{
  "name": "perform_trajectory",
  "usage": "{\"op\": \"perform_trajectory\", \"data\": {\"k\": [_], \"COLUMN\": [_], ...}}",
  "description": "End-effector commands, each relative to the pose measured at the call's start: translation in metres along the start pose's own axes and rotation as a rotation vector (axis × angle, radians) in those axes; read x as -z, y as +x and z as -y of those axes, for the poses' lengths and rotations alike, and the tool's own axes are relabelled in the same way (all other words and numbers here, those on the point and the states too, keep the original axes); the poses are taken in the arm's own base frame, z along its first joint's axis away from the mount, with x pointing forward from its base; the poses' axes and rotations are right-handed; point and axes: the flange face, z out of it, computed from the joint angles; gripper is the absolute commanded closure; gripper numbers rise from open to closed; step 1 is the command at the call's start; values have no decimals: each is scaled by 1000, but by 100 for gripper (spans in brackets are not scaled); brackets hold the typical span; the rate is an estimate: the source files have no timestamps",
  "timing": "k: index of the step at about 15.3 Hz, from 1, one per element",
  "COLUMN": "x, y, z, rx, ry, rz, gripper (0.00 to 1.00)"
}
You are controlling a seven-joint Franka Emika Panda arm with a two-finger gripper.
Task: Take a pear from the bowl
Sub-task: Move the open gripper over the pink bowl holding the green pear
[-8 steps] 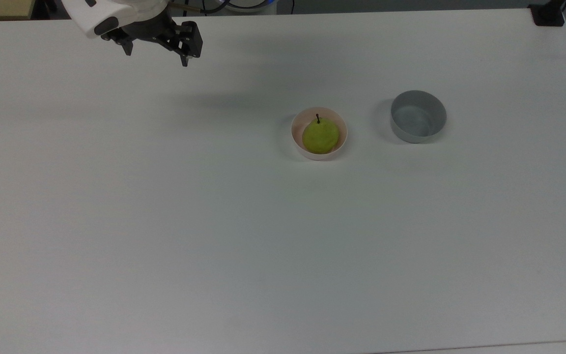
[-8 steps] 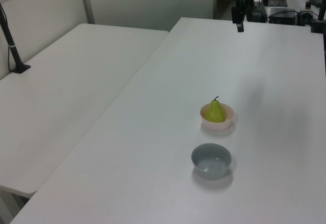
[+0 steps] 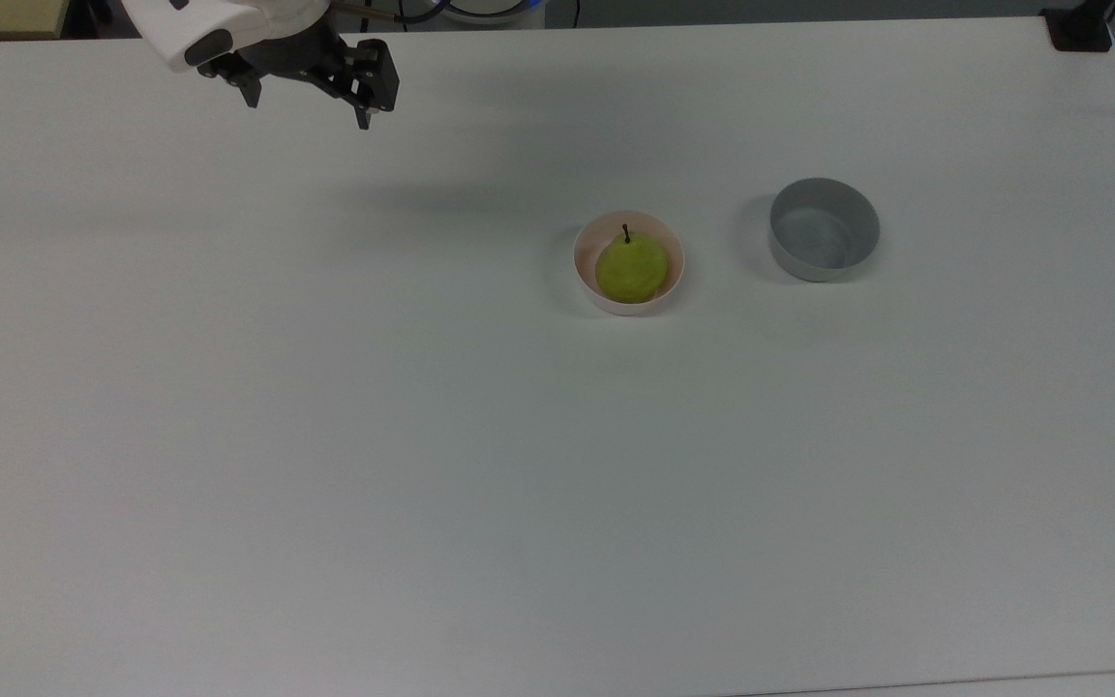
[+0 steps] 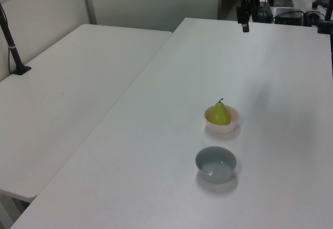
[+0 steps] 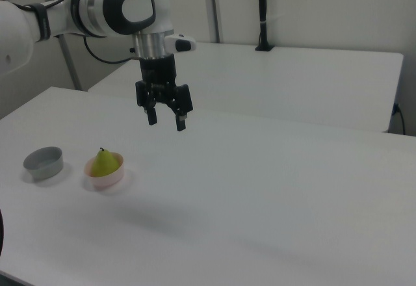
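Barely a twitch since half a second ago: in the top view the tool (image 3: 311,108) has crept a shade toward the far edge, and nothing else has budged. It hangs high over the far left of the surface (image 3: 325,465) in the top view, fingers spread apart with nothing between them, plain to see in the right view.

The pear (image 3: 631,268) sits upright in the pink bowl (image 3: 585,276), stem up, right of centre in the top view. The grey bowl (image 3: 824,229) stands further right, apart from the pink one. In the right view the order flips: grey bowl at far left, pear beside it, tool up and to the right of both, well apart from them.

So the reach has hardly begun, and there is a long way to travel.

What could go wrong? The pear fills most of the bowl, so fingers coming down off-centre could strike the rim and shove or tip the bowl. Its skin is rounded and tapers upward, so a pinch too near the neck might squeeze it out. The light bowl could also lift along with the fruit if a finger wedges against its wall.

No brand, label or writing that I can read, though the arm's casing is small here and might carry some.
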Motion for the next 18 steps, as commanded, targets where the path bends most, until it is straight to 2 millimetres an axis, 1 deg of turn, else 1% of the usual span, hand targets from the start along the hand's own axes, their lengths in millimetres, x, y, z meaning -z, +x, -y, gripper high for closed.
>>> {"op": "perform_trajectory", "data": {"k": [1, 2, 3, 4, 5, 7, 9, 11, 13, 16, 18], "x": [15, 18, 20, 23, 25, 25, 22, 20, 12, -4, -22], "y": [-5, -5, -6, -7, -9, -13, -15, -19, -20, -21, -12], "z": [12, 16, 31, 52, 68, 103, 133, 156, 185, 227, 250], "rx": [22, 28, 53, 89, 113, 162, 204, 239, 278, 324, 307], "ry": [1, 2, -1, -5, -6, 18, 36, 57, 79, 66, 61], "rz": [-38, -44, -48, -54, -57, -58, -51, -46, -30, -16, -34], "gripper": [0, 0, 0, 0, 0, 0, 0, 0, 0, 0, 0]}}
